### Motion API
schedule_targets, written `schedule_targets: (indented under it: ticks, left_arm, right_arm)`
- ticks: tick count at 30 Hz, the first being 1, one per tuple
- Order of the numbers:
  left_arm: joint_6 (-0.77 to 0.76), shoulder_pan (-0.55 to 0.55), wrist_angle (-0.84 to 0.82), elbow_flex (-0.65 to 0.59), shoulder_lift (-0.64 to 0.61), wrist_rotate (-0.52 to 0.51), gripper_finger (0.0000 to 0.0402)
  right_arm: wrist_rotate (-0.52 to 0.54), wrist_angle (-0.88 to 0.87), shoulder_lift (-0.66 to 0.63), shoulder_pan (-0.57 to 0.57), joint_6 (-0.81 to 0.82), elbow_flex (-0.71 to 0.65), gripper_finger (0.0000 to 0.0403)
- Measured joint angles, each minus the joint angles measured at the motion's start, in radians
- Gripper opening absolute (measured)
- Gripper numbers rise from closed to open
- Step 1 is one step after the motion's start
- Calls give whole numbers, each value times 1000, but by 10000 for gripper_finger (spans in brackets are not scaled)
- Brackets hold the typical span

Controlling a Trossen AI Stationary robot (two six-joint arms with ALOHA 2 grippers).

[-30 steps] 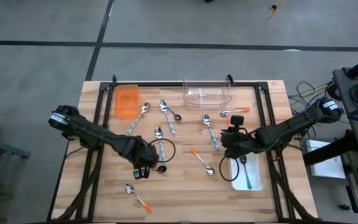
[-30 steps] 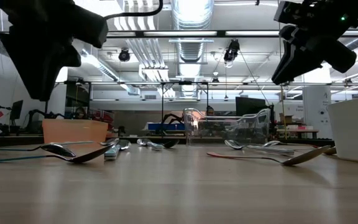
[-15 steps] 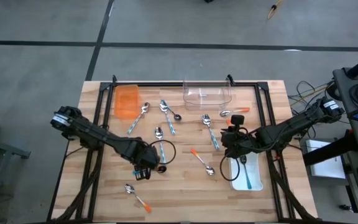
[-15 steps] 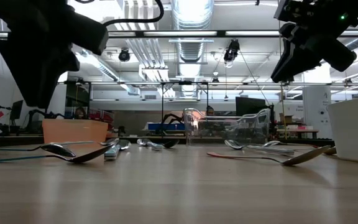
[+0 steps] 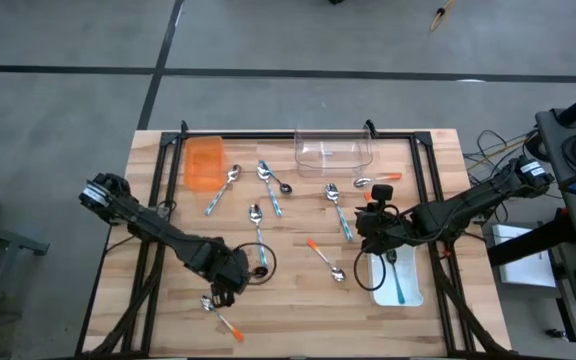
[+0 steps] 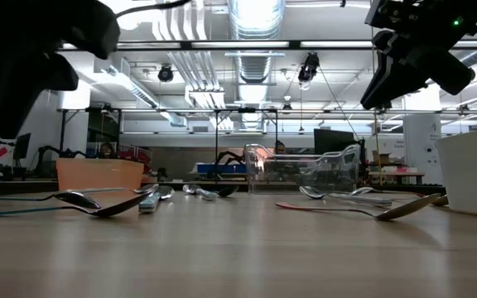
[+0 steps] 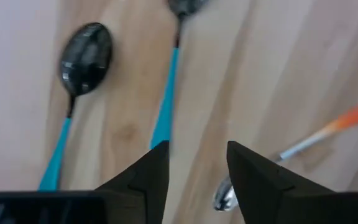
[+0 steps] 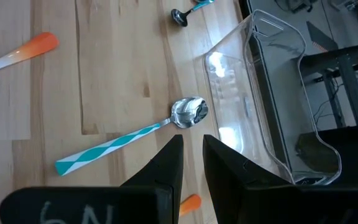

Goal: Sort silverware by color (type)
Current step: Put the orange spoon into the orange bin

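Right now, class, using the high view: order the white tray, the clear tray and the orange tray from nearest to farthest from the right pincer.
1. white tray: just below the right pincer.
2. clear tray: at the table's far edge.
3. orange tray: far-left corner.

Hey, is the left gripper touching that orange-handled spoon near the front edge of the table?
No. The left gripper overlaps the orange-handled spoon's bowl from above.

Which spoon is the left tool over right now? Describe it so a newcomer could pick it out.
Start at the wooden table and go to its near edge on the left arm's side, below the orange tray. The left tool hangs over a lone orange-handled spoon lying slantwise there. Its neighbours up the table are teal-handled, and another orange-handled spoon lies mid-table nearer the right arm.
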Motion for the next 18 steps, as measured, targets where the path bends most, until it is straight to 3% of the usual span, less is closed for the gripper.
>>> schedule_targets:
  ticks: [8, 18]
  left_arm:
    - [8, -99, 74, 0, 0, 2, 196]
    - [-7, -169, 172, 8, 64, 3, 204]
  right_arm:
    - [0, 7, 0, 0, 0, 0, 52]
    - [33, 11, 0, 0, 0, 0, 52]
